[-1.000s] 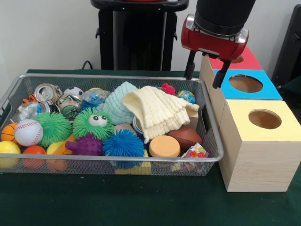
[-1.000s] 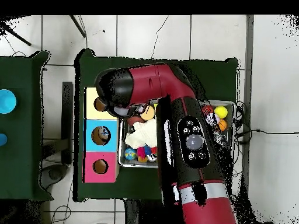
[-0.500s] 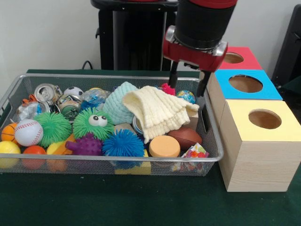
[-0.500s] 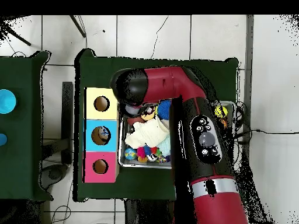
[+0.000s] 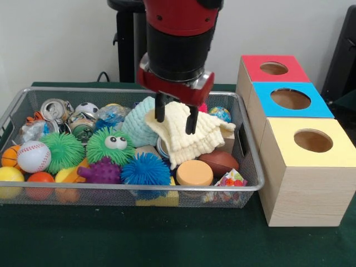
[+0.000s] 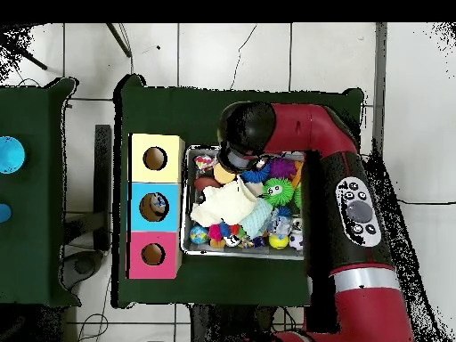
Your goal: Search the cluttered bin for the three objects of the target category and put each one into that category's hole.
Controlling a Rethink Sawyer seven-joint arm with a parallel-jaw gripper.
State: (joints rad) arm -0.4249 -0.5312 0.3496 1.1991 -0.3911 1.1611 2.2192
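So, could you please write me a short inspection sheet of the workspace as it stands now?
Surface: dark green table.
Job's things: wire bin full; one clear crumpled bottle by the far wall, other bottles not made out; red box, blue box and yellow box beside it.
Clutter: cream cloth, spiky balls, baseball, cans.
Grippers: gripper above the bin, jaws open.
Cables: one black cable behind the bin.
Surroundings: pale wall, tiled floor.

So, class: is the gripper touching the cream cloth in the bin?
Cannot tell. In the front view the gripper, open, overlaps the cream cloth, but whether the tips press on it or hang in front is unclear. The overhead view hides it under the arm.
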